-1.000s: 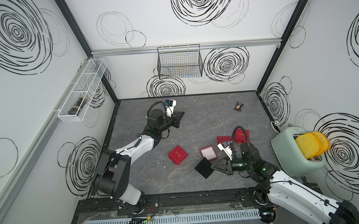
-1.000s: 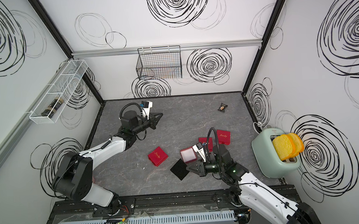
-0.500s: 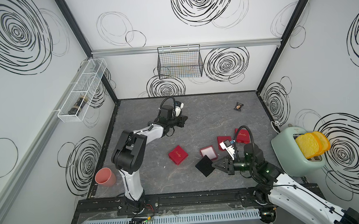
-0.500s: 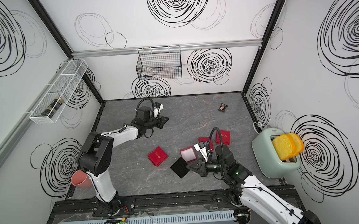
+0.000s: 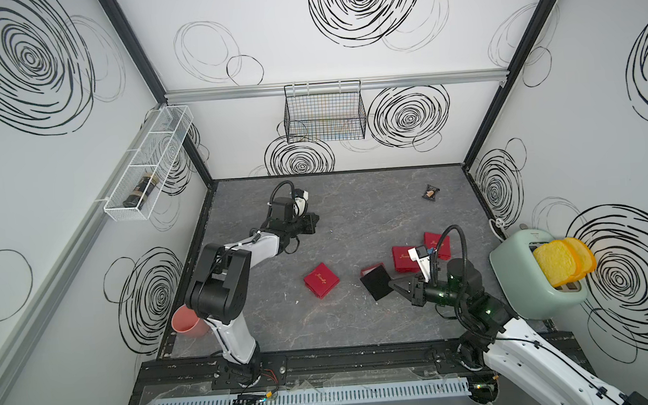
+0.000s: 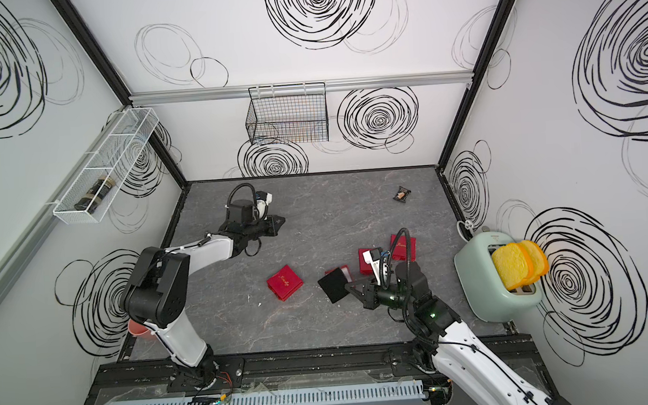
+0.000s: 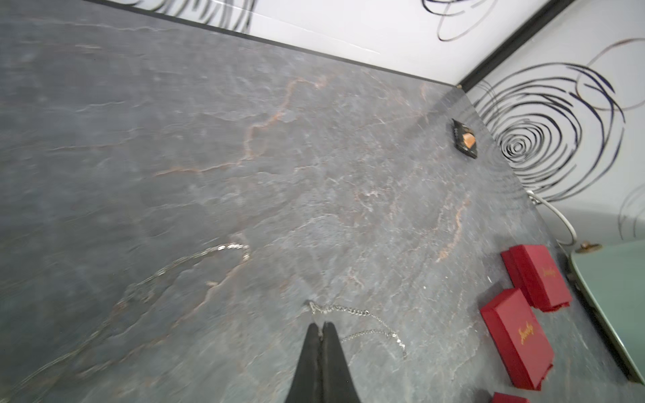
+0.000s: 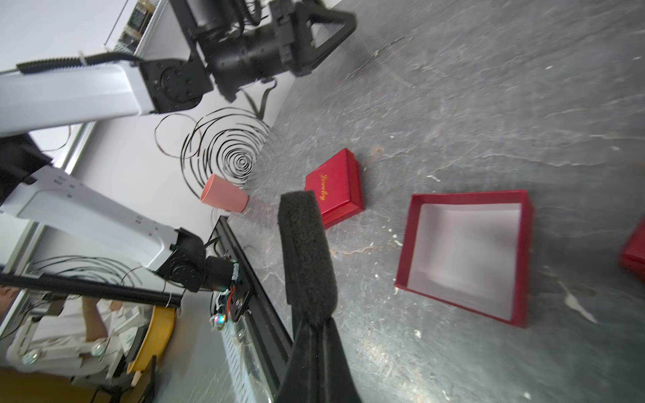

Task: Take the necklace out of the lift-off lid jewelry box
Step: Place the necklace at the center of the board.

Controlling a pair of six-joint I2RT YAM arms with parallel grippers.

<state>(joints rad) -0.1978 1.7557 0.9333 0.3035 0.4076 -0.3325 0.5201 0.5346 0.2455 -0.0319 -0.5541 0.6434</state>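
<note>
On the left wall at 9 o'clock, a white wire shelf [image 5: 146, 160] has a dark jar [image 5: 140, 189] in the end compartment nearest the robot. A pink cup [image 5: 185, 327] sits at the 8 o'clock edge of the worktop [image 5: 360, 324], partly hidden behind the left arm. The left arm reaches to about 11 o'clock. The left pincer [image 5: 316, 224] is low over the worktop with its fingers pressed together. In the left wrist view the necklace [image 7: 359, 314], a thin silver chain, lies looped on the bare worktop right at the pincer tips. I cannot tell if a strand is pinched between them. The chain is well apart from all the boxes. A second chain-like streak farther out is too blurred to call. A black wire basket [image 5: 325, 114] hangs on the back wall at 12 o'clock. A closed red box [image 5: 321, 280] with gold lettering lies near centre. Just toward 3 o'clock from it is a black foam insert [image 5: 373, 285], clamped edge-on in the right pincer [image 5: 393, 282] and tilted. The open box base [image 8: 471, 197] is beside the foam with its white lining showing; in both top views it is mostly covered by the foam. Two more closed red boxes [image 5: 403, 258] [image 5: 438, 242] lie side by side at about 3 o'clock, partly behind the right wrist camera. A small dark packet [image 5: 431, 193] lies alone at 1 o'clock. A green toaster [image 5: 528, 287] at 4 o'clock, off the worktop edge, has yellow bread slices [image 5: 561, 260] sticking out.
</note>
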